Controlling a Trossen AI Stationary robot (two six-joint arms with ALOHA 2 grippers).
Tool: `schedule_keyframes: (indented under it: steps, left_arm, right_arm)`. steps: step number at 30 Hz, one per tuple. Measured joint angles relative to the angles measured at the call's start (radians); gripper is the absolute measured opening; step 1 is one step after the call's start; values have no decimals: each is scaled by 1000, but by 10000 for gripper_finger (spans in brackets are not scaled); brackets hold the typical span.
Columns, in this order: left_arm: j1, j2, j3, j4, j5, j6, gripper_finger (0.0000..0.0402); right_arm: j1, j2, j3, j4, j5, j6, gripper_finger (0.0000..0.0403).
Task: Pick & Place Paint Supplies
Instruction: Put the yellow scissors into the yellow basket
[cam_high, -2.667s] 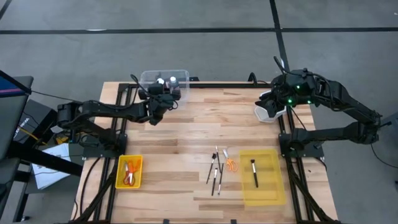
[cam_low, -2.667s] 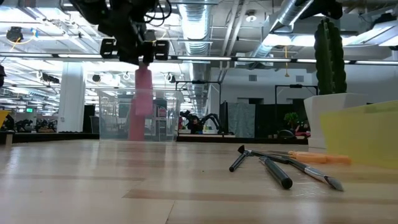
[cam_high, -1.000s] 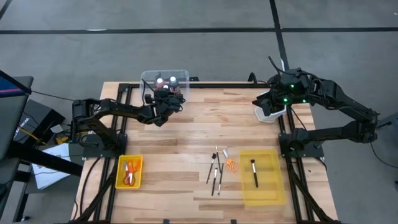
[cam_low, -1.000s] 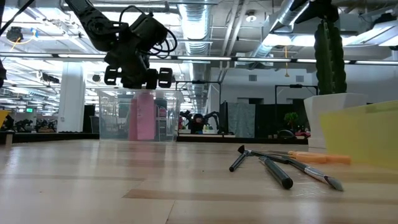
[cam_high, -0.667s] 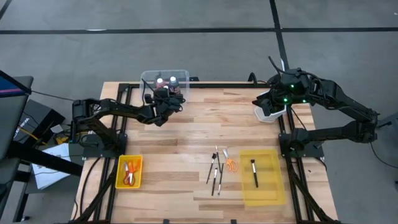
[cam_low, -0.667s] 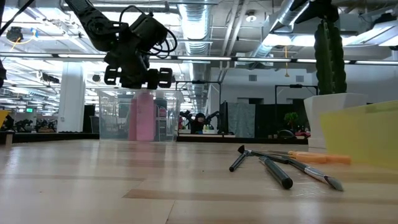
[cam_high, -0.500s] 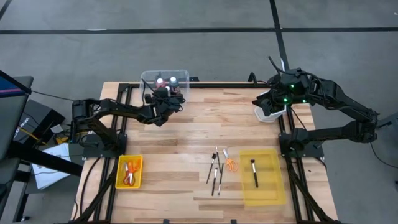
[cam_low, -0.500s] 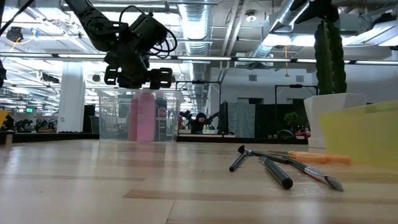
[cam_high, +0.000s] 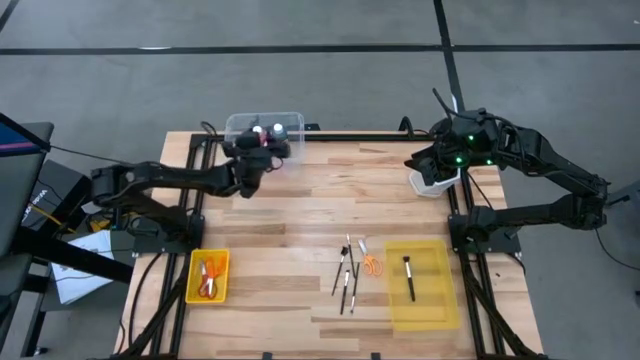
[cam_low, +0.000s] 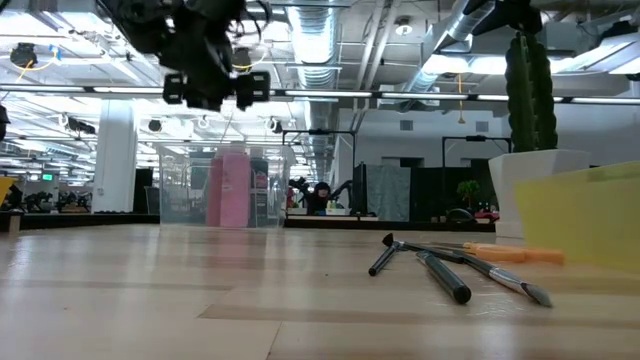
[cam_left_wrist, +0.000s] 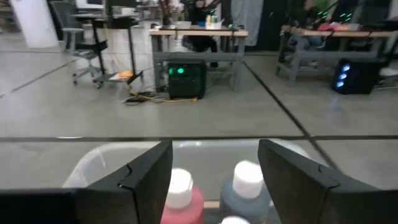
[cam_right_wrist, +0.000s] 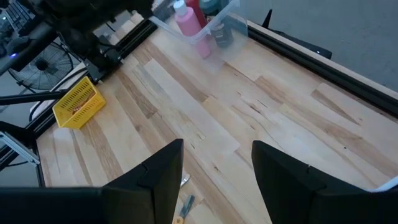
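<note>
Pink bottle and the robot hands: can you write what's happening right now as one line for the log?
left hand: open, empty, above clear bin | pink bottle: standing in bin | right hand: open, near white pot | brushes: on table

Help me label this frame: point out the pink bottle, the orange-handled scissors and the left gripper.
pink bottle (cam_low: 229, 188), low view, body.
orange-handled scissors (cam_high: 371, 264), high view, handles.
left gripper (cam_low: 217, 90), low view, between its open fingertips.

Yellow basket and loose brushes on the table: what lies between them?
Only bare wood separates the yellow basket from the loose brushes, as the high view shows.
</note>
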Motion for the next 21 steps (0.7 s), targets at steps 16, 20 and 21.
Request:
schedule_keyframes:
  steps: [16,20,21]
  left_arm:
    - [-2,-270,0,16,821,111,212]
    - [-2,-304,0,15,911,109,210]
    - [-3,-313,0,14,914,110,209]
  right_arm:
    - [9,69,0,16,-8,20,187]
    - [7,144,0,15,-11,96,187]
    - [8,166,0,15,-11,120,187]
